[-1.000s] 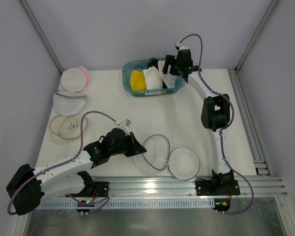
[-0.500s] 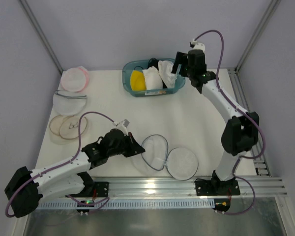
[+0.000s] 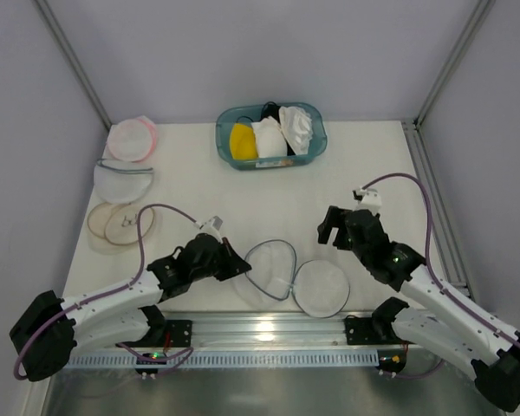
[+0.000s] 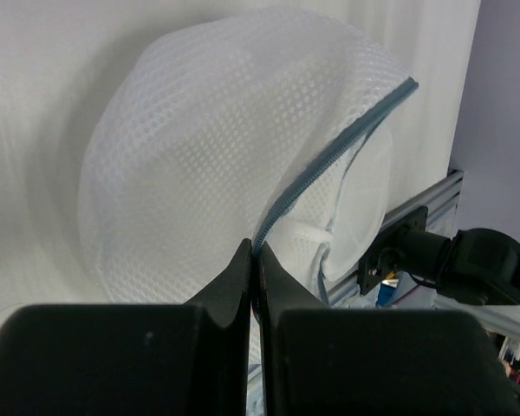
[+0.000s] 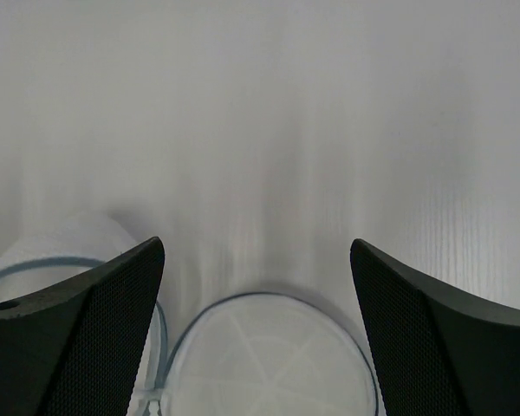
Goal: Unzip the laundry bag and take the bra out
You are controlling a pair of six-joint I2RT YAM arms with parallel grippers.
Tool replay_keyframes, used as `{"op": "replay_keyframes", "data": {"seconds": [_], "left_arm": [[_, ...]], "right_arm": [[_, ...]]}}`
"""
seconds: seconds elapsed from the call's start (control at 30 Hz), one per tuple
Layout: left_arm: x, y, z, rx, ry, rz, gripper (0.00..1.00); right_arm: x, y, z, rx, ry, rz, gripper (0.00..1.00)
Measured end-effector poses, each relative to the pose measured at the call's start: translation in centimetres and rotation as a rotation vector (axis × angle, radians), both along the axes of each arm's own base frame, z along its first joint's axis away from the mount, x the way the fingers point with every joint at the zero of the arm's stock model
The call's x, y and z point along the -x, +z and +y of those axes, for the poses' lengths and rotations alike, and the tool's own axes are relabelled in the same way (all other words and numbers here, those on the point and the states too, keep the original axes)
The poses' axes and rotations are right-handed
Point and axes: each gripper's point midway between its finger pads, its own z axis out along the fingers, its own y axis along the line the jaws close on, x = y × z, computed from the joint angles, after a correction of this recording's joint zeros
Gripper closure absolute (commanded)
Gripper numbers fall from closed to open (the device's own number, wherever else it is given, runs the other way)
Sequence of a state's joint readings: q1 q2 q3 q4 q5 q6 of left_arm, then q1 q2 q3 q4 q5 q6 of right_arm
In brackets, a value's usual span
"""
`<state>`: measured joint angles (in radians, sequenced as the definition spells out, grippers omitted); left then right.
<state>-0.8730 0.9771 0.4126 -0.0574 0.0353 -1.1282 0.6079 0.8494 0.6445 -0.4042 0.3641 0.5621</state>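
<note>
The laundry bag (image 3: 277, 270) lies unzipped near the table's front edge, its two white mesh halves spread side by side with the dark grey-blue zipper rim showing. My left gripper (image 3: 244, 266) is shut on the rim at the left half's edge; in the left wrist view the fingers (image 4: 243, 277) pinch the zipper tape and the mesh dome (image 4: 199, 156) rises behind them. My right gripper (image 3: 329, 230) hovers open and empty just behind the right half (image 5: 269, 355). The bra (image 3: 296, 127), crumpled white fabric, lies in the right end of the teal basket (image 3: 223, 140).
The basket at the back also holds a yellow garment (image 3: 242, 140) and a smooth white pad (image 3: 269, 137). Three other round pouches lie along the left edge: pink-rimmed (image 3: 131, 139), white mesh (image 3: 123, 179), beige-rimmed (image 3: 120, 224). A metal rail (image 3: 269, 328) runs along the front.
My right arm has drawn back from the basket to the front, over the bag's right half, leaving the bra in the basket. The left gripper stays shut on the rim.
</note>
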Motion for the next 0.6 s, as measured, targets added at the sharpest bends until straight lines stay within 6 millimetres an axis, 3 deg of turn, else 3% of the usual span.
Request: {"op": "replay_keyframes", "data": {"seconds": [0.03,0.13,0.17,0.27,0.37,0.6], "left_arm": [[-0.2,-0.3,0.2,-0.003,0.018,0.001,1.00],[-0.7,-1.1,0.8,-0.014,0.064,-0.010,0.76],[-0.9,-1.1,0.8,-0.010,0.075,-0.017,0.55],[-1.9,-0.1,0.5,0.023,0.102,-0.059,0.17],[-2.7,1.2,0.1,0.052,0.118,-0.100,0.03],[-3.8,5.0,-0.1,0.119,0.148,-0.184,0.00]], "right_arm": [[1.1,-0.6,0.1,-0.011,0.012,0.011,0.10],[4.0,-1.8,0.7,-0.046,0.068,0.041,0.10],[4.6,-2.1,0.9,-0.054,0.085,0.047,0.09],[6.6,-3.0,1.3,-0.080,0.129,0.072,0.07],[7.7,-4.0,1.0,-0.099,0.129,0.095,0.06],[9.6,-5.5,-0.9,-0.126,0.035,0.173,0.06]]}}
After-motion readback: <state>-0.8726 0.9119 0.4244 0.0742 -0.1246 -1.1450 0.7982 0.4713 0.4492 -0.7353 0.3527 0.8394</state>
